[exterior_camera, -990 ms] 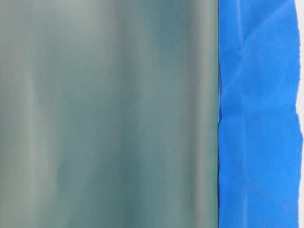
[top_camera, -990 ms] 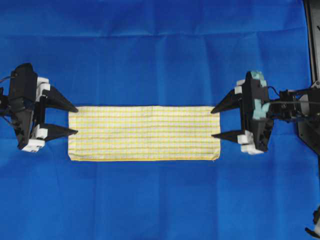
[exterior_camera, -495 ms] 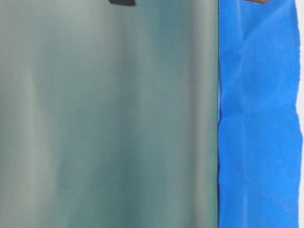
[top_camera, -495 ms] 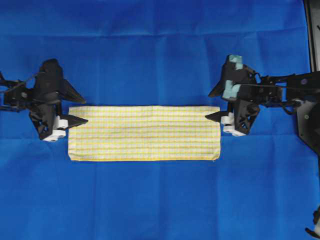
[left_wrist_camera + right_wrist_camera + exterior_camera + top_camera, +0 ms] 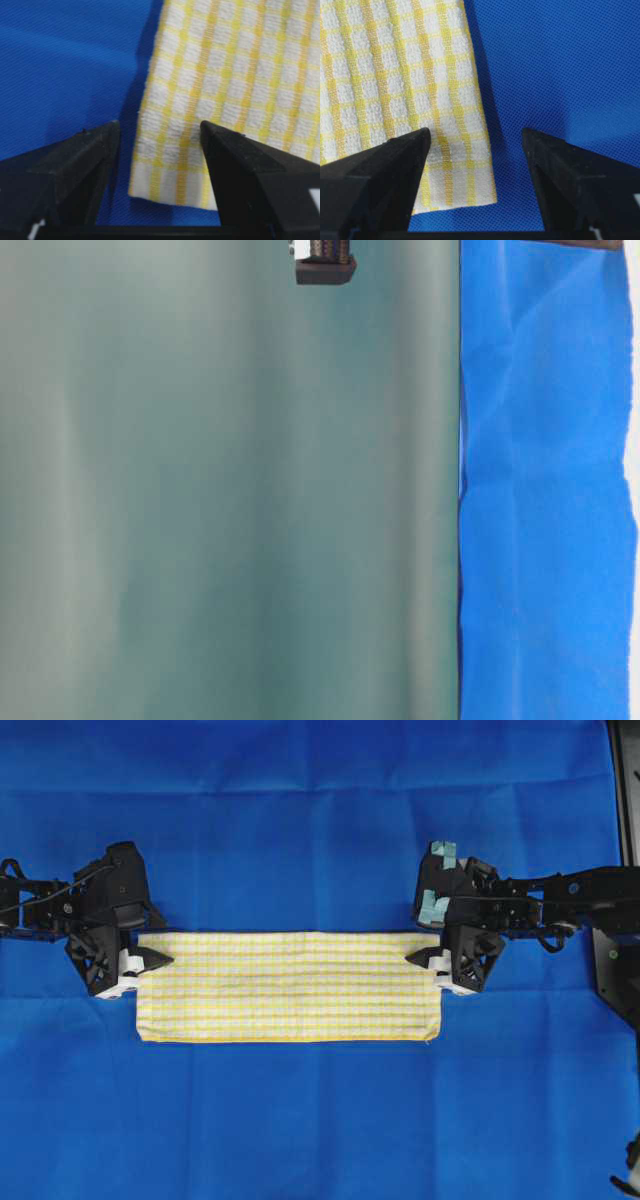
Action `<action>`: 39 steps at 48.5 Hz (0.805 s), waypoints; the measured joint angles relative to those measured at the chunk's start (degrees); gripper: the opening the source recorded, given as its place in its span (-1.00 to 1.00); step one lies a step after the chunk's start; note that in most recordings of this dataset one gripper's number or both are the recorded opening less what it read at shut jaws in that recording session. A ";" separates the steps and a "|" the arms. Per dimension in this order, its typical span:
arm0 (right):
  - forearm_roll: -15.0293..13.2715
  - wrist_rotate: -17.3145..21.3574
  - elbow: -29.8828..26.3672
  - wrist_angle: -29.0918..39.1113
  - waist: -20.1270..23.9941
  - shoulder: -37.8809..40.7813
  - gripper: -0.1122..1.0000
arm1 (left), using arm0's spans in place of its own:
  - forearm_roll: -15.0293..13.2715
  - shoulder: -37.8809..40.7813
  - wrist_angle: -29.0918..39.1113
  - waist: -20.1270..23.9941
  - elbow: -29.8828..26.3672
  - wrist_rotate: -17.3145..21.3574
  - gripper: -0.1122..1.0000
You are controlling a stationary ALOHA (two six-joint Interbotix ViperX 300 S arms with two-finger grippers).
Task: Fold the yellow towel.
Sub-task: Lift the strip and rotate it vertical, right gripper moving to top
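Fingers [image 5: 80,165] of left gripper [image 5: 135,960] stand apart, straddling the far-left corner of the yellow towel [image 5: 288,986]; nothing pinched. Right gripper [image 5: 430,960], at 3 o'clock end of towel, also has jaws spread over the far-right corner, one finger [image 5: 380,170] above cloth, other above blue sheet [image 5: 320,820]. Towel: flat long rectangle, yellow/white checks, mid-sheet. Wrist views show weave & corners close up; overhead shows whole towel w/ both arms. Table-level view: blurred grey-green surface, sheet strip at 3 o'clock, towel not seen.
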 measured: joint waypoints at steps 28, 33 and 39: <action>-0.44 -0.53 0.00 0.97 0.00 -0.26 -0.79 | 0.00 -0.09 4.48 0.53 -1.67 -0.18 -0.77; -0.44 -0.53 0.00 2.37 0.00 -2.02 -0.79 | 0.00 -1.41 6.24 0.88 -2.20 -0.18 -0.77; -0.44 -0.53 -0.18 5.71 0.00 -6.06 -0.79 | 0.00 -4.39 8.88 1.05 -3.69 -0.70 -0.77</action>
